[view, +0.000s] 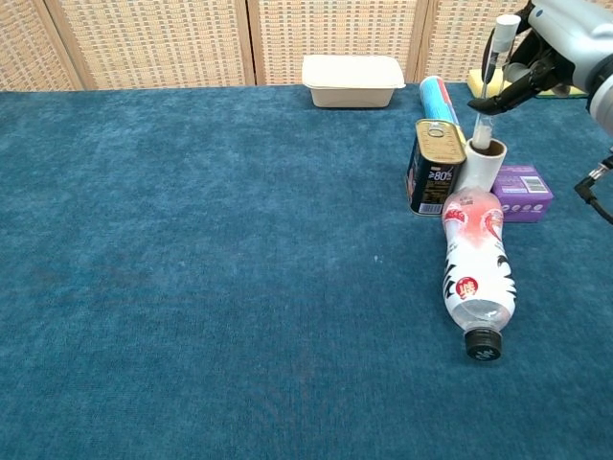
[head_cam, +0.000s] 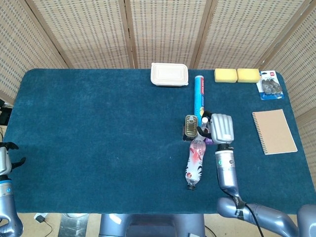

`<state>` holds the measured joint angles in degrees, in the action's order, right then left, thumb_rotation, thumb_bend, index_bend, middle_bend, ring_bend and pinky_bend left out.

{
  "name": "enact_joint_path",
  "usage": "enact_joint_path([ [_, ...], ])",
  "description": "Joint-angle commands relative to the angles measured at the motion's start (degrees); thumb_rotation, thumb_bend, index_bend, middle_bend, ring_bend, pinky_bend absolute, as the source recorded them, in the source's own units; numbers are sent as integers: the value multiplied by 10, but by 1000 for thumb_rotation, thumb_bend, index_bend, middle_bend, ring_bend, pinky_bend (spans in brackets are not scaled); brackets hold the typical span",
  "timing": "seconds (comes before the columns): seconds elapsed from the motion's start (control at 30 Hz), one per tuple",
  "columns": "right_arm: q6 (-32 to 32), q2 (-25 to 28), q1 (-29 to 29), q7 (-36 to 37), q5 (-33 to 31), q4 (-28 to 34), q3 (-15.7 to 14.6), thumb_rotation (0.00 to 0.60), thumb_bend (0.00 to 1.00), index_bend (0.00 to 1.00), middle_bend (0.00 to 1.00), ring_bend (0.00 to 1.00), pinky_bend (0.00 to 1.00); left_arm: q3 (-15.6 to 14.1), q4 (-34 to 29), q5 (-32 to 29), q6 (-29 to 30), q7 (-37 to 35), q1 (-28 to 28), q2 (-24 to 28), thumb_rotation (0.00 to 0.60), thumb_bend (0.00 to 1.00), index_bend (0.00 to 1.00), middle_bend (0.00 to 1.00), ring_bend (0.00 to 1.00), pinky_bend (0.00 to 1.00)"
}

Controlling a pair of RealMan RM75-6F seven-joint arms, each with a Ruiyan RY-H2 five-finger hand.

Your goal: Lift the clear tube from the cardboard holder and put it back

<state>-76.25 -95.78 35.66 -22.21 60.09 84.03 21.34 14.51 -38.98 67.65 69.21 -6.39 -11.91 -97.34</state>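
From the head view, the right hand (head_cam: 221, 128) is seen from above, just right of the can (head_cam: 190, 126), covering the holder; only the tube's white cap (head_cam: 204, 120) is visible beside it. The left hand (head_cam: 6, 158) is at the table's near-left edge, its fingers spread, nothing held.

In the chest view, the tube (view: 488, 81) is pinched near mid-length by the right hand's (view: 536, 62) fingertips. Its long axis is nearly vertical, cap up and tilted slightly right, lower end just inside the mouth of the holder (view: 479, 165). A bottle (view: 476, 269) lies in front.
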Motion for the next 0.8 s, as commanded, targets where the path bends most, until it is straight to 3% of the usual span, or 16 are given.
enact_joint_path([
  [0.03,1,1,0,0,-1,2,1,600,379,790,946,977,834,0,0,0,0,0,0,0,600,159,479,445,251,340],
  [0.8,-8,33,-1,-22,-5,46,14,600,381,789,954,989,841,0,-1,0,0,0,0,1,600,158,478,445,251,340],
])
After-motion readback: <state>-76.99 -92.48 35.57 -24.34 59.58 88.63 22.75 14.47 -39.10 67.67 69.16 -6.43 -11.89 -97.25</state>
